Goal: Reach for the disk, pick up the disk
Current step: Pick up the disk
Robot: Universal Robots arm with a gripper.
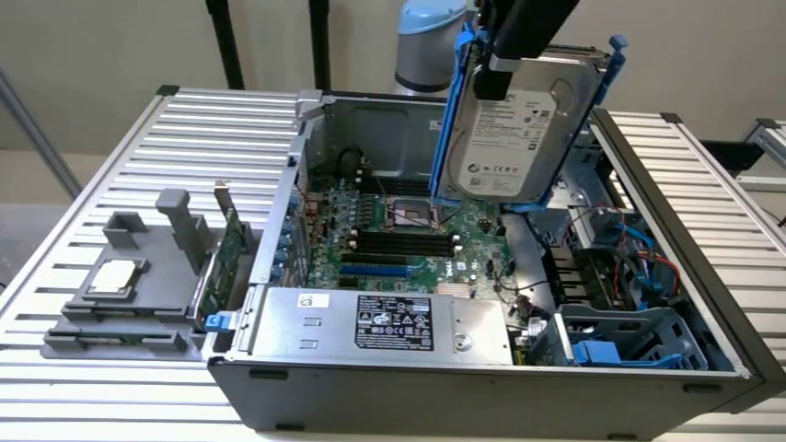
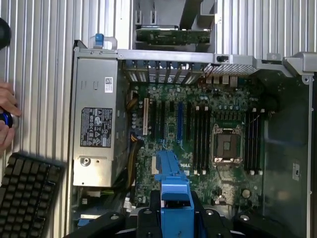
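Exterior view shows the disk (image 1: 516,129) already lifted clear of the open computer case (image 1: 491,396), hanging upright above the green circuit board (image 1: 406,239) with its white label facing the camera and its blue rails (image 1: 452,110) running down both sides; the claw (image 1: 525,41) grips it from above at the top edge, jaws closed on the disk, so the pick-up looks done or nearly so; wrist view looks straight down past a blue rail (image 2: 171,183) onto the board and the silver box with the black label (image 2: 96,124); a hand (image 2: 6,116) and a keyboard (image 2: 27,196) sit at the edge of the ribbed desk (image 2: 39,59); to do this step well, I judge the grip should stay firm and the disk should travel straight up, clear of the case walls and the loose cables (image 1: 639,267) near the drive bay
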